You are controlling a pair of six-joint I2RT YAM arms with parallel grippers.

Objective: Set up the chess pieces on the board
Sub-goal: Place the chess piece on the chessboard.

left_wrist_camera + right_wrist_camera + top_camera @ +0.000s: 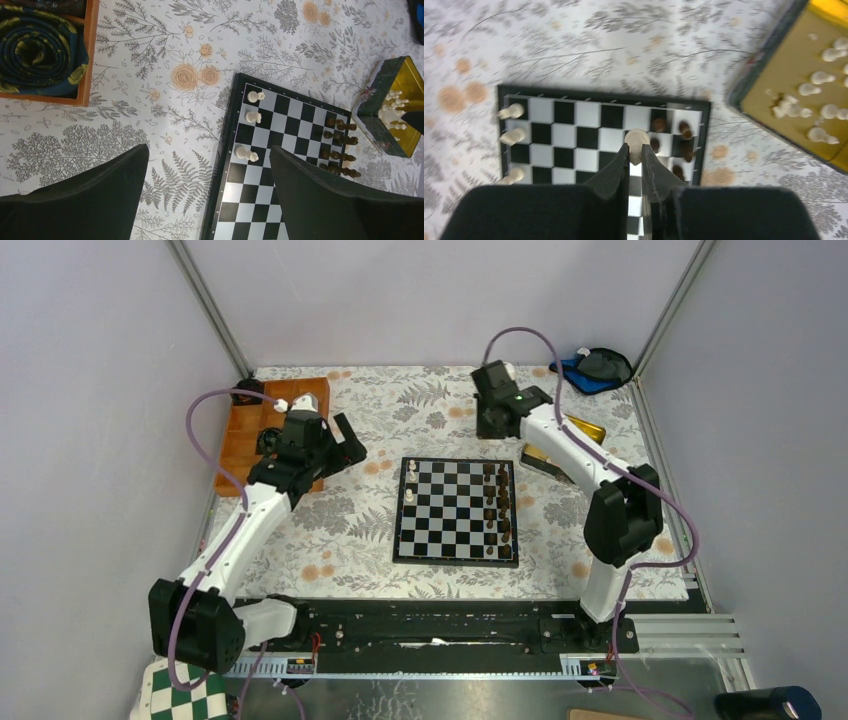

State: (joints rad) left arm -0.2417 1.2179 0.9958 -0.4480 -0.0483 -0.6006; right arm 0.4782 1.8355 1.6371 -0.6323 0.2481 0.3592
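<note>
Your right claw (635,151) pinches a white chess piece (637,137) near the board (599,93)'s far edge; your left claw (208,150) gapes wide, empty. Carry the piece to the left rank and set it down upright, centred.

Pale lilac walls (420,300) close in three sides, with grey metal posts (212,310) in the far corners. A white cloth (330,540) covers the table, printed with grey ferns and orange roses — light even, shadows soft. A black rail (430,625) lines the near edge.
</note>
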